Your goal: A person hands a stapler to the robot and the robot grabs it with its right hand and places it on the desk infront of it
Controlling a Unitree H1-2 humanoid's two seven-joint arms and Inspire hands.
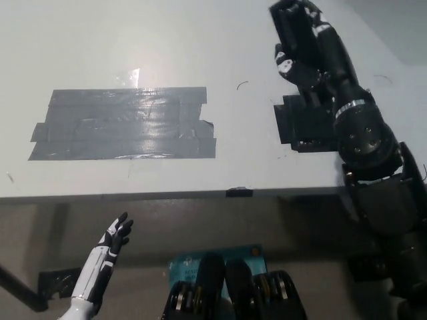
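My black right hand (pixel 308 48) is raised over the far right of the white desk (pixel 200 40), its fingers closed around a dark stapler (pixel 287 28). The stapler is black like the hand, so its outline is hard to separate from the fingers. No person's hand is in view. My white left hand (pixel 115 239) rests low at the lower left, below the desk's front edge, fingers spread and holding nothing.
A large patch of grey tape (pixel 123 124) covers the desk's left middle. A black square patch (pixel 303 127) lies on the desk under my right forearm. A small black tab (pixel 239 193) sits on the front edge.
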